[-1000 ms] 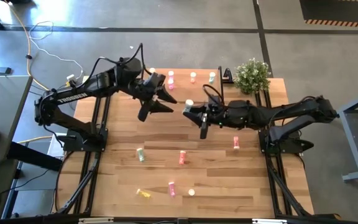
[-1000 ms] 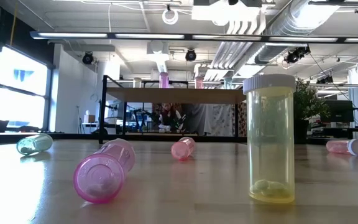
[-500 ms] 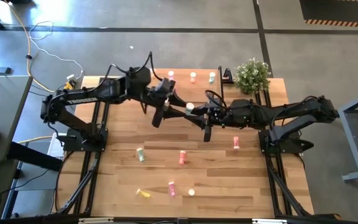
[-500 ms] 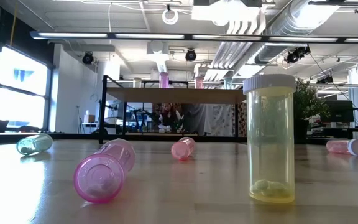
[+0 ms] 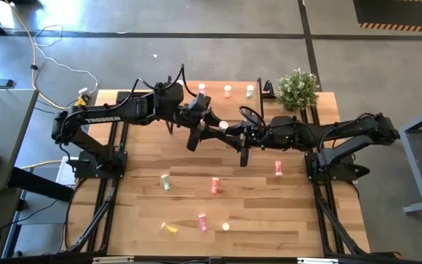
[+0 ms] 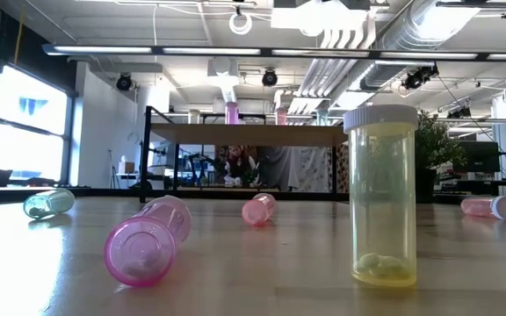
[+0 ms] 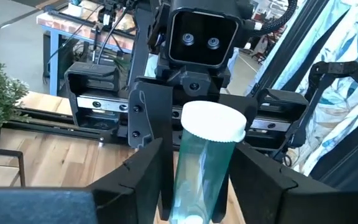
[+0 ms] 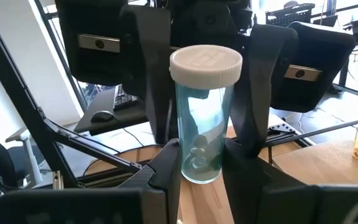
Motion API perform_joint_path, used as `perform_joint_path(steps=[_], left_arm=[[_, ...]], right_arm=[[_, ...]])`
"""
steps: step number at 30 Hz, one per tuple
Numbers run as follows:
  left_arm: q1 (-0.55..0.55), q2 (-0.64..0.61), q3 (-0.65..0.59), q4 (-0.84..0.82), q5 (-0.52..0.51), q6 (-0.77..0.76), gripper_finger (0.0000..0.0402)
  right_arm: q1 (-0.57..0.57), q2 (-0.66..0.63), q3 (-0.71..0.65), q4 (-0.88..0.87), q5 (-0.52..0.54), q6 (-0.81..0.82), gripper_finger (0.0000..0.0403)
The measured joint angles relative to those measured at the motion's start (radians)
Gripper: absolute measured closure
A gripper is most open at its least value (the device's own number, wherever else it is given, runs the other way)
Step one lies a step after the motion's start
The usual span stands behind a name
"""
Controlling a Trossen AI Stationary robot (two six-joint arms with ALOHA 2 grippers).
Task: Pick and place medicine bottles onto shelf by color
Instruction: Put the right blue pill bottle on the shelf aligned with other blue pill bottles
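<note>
Right gripper (image 8: pixel 201 177) clamped a pale green, white-capped plastic bottle (image 8: pixel 202 118) upright. Left gripper (image 7: pixel 197 174) sat directly opposite — fingers wide, either side of it.

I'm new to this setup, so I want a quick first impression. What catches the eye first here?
Both arms meet over the table's middle, the left gripper and right gripper around one pale green bottle. Other bottles lie scattered on the table, and three stand on the shelf at the back.

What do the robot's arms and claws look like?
Both arms are dark, nearly black, built from jointed tube-like sections with black cables looping along them. The left arm has white lettering on its side. Each claw, the left claw and the right claw, has two flat, dark fingers. The right claw's wrist carries a boxy camera with two small lenses.
</note>
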Motion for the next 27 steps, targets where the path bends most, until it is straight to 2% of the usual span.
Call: perform_joint_path(steps=[11, 21, 27], left_arm=[[0.0, 0.0, 0.0, -0.001, 0.0, -0.003, 0.0302], [0.0, 0.0, 0.0, -0.003, 0.0, 0.004, 0.0305], [0.005, 0.0, 0.0, -0.011, 0.0, 0.063, 0.0305]], right_arm=[[-0.002, 0.0, 0.0, 0.0, 0.0, -0.011, 0.0318], [-0.002, -0.001, 0.0, -0.004, -0.001, 0.01, 0.0317], [-0.002, -0.003, 0.0, -0.042, 0.0, 0.073, 0.0278]])
